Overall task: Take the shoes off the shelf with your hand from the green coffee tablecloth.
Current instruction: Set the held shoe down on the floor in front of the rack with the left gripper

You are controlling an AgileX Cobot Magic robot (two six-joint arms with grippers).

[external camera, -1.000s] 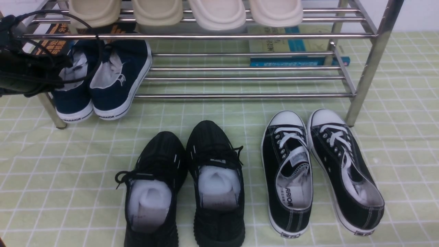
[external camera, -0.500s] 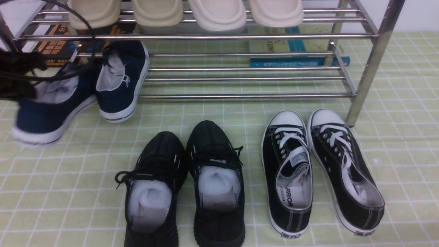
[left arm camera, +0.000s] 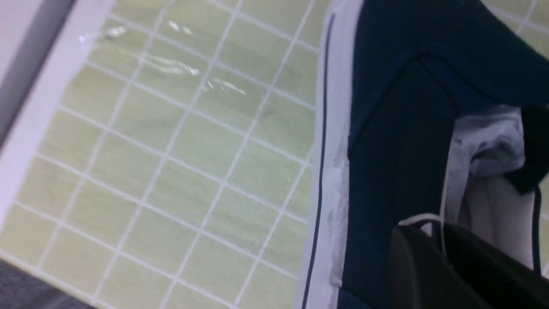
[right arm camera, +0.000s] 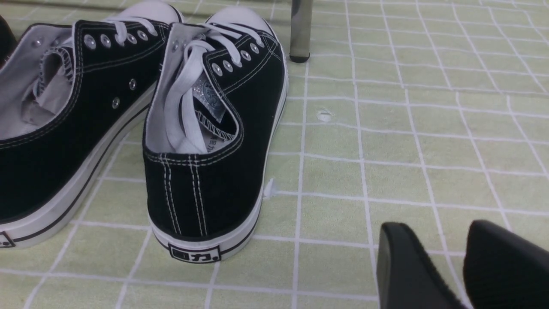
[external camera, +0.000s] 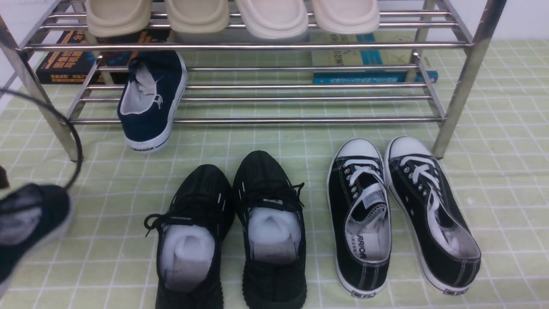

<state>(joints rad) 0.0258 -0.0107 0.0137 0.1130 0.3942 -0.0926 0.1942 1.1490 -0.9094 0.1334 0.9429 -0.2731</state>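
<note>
One navy slip-on shoe (external camera: pixel 148 103) lies on the lower tier of the steel shelf (external camera: pixel 300 120), its heel over the front bar. The other navy shoe (external camera: pixel 25 223) hangs blurred at the lower left edge of the front view, over the green checked tablecloth (external camera: pixel 107 180). In the left wrist view my left gripper (left arm camera: pixel 437 227) is shut on the collar of this shoe (left arm camera: pixel 386 128), one finger inside against the grey lining. My right gripper (right arm camera: pixel 433 231) is open and empty, low over the cloth beside the black laced sneakers.
Black knit sneakers (external camera: pixel 231 231) and black laced canvas sneakers (external camera: pixel 403 214) stand on the cloth before the shelf. Beige slippers (external camera: pixel 231 15) sit on the top tier. Books (external camera: pixel 64 60) lie behind. A shelf leg (right arm camera: pixel 300 30) stands nearby. The cloth's edge (left arm camera: pixel 38 107) is close.
My left gripper has pulled the left navy shoe off the lower tier and carried it forward and to the left. The other navy shoe stays on the shelf.
</note>
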